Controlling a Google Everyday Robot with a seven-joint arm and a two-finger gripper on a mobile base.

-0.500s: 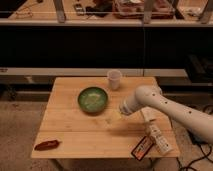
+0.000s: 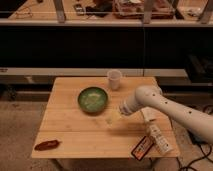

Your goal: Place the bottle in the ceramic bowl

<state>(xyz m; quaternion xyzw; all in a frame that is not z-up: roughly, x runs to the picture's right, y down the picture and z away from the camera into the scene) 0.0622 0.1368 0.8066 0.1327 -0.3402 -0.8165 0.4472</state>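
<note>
Camera view: gripper (image 2: 116,113), jaws wide, above the bare table beside the ceramic bowl (image 2: 80,102), has barely shifted.

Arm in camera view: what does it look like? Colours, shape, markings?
White arm of smooth, rounded tubular segments with a bulbous joint; small dark dots along the shell. The gripper, pale, is over the table beside the ceramic bowl.
</note>
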